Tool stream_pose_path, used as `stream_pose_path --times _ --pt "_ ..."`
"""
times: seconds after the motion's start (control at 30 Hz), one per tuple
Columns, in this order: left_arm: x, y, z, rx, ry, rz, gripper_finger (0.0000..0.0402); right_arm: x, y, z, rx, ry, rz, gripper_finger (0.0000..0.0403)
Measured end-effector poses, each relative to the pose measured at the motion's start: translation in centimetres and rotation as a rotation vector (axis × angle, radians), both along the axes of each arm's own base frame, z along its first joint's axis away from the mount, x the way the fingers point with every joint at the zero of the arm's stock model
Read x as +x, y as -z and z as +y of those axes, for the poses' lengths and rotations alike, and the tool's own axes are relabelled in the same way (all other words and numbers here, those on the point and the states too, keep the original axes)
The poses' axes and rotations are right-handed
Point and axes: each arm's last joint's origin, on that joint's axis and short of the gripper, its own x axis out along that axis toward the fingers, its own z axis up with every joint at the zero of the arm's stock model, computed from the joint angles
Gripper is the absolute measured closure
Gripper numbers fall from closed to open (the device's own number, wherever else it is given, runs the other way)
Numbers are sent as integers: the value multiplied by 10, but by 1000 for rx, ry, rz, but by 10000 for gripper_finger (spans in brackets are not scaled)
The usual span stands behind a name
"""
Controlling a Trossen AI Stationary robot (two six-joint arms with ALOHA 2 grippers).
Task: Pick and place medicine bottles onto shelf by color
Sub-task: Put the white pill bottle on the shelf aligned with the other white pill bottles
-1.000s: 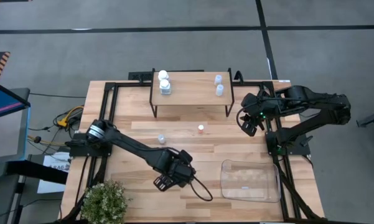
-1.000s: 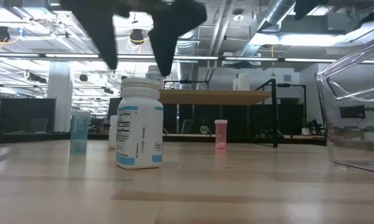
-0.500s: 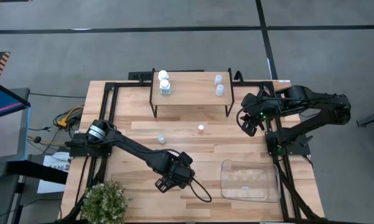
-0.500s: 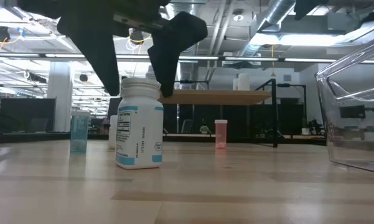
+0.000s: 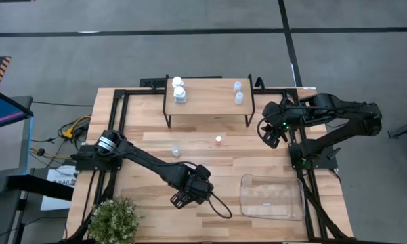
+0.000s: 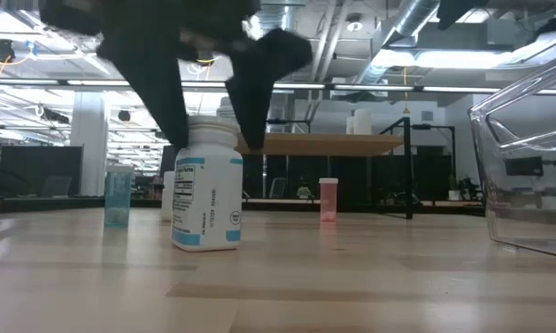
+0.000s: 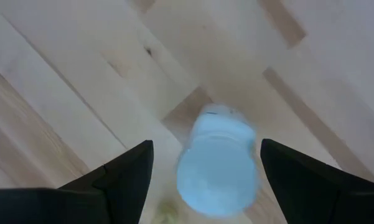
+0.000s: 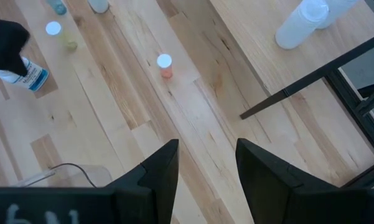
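Jaws: left gripper (image 6: 208, 116) spread wide, straddling the cap of a white medicine bottle (image 6: 206, 185) standing at 6 o'clock on the surface (image 5: 142, 152). Step: pickup. Next: descend, clamp, carry to shelf (image 5: 206, 102) at 12 o'clock. Right gripper (image 5: 269, 132) idle at 3 o'clock, empty, parted.

Bright even overhead light, soft shadows, blurred fingers (image 6: 157, 83) in low view, left wrist view unfocused

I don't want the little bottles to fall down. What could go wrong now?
The open left gripper is straddling the white bottle. If it sits off-centre, one finger could nudge the bottle over when closing. A tipped bottle might roll toward the small bluish bottle standing nearby. The right gripper waits beside the shelf, out of the way.
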Motion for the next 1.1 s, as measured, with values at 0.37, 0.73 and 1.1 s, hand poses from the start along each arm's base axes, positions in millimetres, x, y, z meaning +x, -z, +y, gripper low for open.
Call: stream_pose_path --times 0.37,0.73,1.1 --pt "3 11 -2 9 -43 32 118 -1 0 0 5 -3 6 222" --pt "3 11 -1 -3 -94 34 118 -1 0 0 5 -3 5 222" --pt "3 11 -1 -11 -132 33 121 0 0 0 5 -4 5 222"
